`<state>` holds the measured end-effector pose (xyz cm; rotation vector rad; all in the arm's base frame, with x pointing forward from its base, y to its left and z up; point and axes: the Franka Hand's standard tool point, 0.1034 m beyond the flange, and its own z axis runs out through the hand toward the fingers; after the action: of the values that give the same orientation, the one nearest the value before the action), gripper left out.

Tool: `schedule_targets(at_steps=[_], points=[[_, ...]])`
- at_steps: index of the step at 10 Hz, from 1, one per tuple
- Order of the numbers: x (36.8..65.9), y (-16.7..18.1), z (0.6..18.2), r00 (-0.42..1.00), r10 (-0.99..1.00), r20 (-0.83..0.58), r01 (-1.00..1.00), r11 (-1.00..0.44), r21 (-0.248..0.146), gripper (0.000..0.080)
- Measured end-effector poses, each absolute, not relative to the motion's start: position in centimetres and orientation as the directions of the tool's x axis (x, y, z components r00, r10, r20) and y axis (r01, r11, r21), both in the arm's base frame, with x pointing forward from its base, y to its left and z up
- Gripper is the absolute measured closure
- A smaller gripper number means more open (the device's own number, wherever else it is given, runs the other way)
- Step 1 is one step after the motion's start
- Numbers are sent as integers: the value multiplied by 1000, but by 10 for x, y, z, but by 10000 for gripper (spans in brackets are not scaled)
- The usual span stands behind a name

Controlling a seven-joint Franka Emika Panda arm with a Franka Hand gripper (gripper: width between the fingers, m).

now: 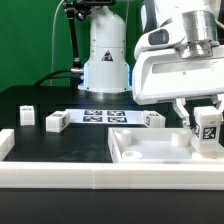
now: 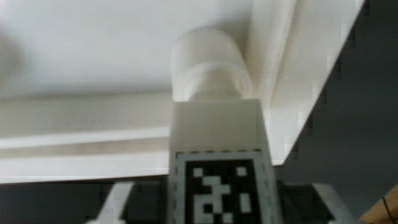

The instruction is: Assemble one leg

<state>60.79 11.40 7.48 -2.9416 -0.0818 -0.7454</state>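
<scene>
My gripper is shut on the leg, a small white post with a black-and-white tag, held upright over the right corner of the large white panel. In the wrist view the leg stands between my fingers, its rounded tip reaching down toward the panel's inner corner by the raised rim. I cannot tell whether the tip touches the panel.
Three more tagged legs lie on the black table: one at the exterior view's left, one beside it, one behind the panel. The marker board lies at the back. A white rail borders the front.
</scene>
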Motion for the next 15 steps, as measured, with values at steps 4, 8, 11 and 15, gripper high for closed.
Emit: schedule_targets(at_steps=[4,8,11,15], points=[[597,118,68,847,26,532,79,-994,-77,509],[596,118,67,847,26,531,79,-994,-77,187],[596,118,67,847,27,531,79,-994,-77,153],[601,118,84,863,21,505,74,-993,-87,151]])
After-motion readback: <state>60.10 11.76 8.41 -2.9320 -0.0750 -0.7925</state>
